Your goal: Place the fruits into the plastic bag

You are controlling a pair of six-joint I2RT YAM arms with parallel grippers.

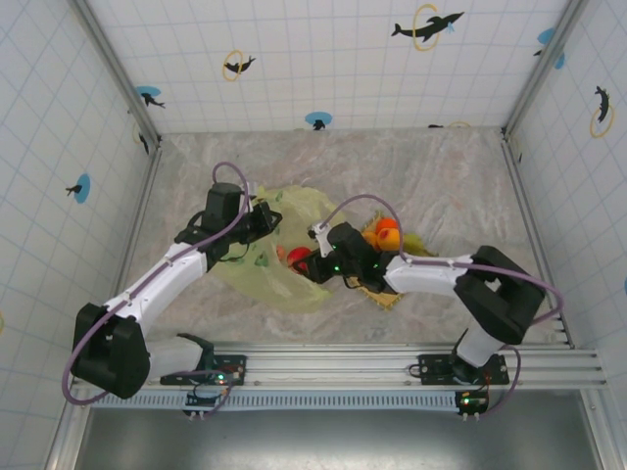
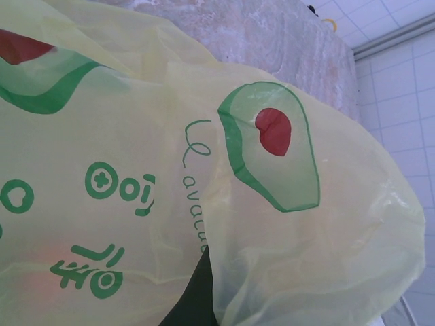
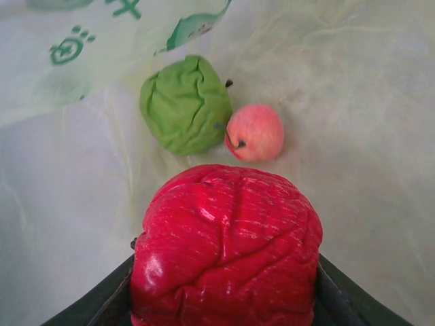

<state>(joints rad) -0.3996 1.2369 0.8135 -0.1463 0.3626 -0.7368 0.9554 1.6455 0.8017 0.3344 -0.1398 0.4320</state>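
Observation:
The plastic bag (image 1: 279, 269) lies crumpled at mid-table, yellow-green and translucent with green print. My left gripper (image 1: 263, 221) is shut on its upper edge; in the left wrist view the bag (image 2: 136, 136) drapes over one dark finger (image 2: 194, 302). My right gripper (image 1: 306, 262) reaches into the bag's mouth, shut on a wrinkled red fruit (image 3: 228, 244) that sits between its dark fingers (image 3: 102, 309). Ahead of it a green fruit (image 3: 185, 103) and a small pink-red fruit (image 3: 255, 132) rest on the plastic (image 3: 340, 81). Orange fruits (image 1: 386, 235) lie beside the right arm.
A woven straw-coloured mat (image 1: 390, 292) lies under the right forearm, right of the bag. Tiled walls enclose the marbled table (image 1: 441, 176) on three sides. A metal rail (image 1: 392, 362) runs along the near edge.

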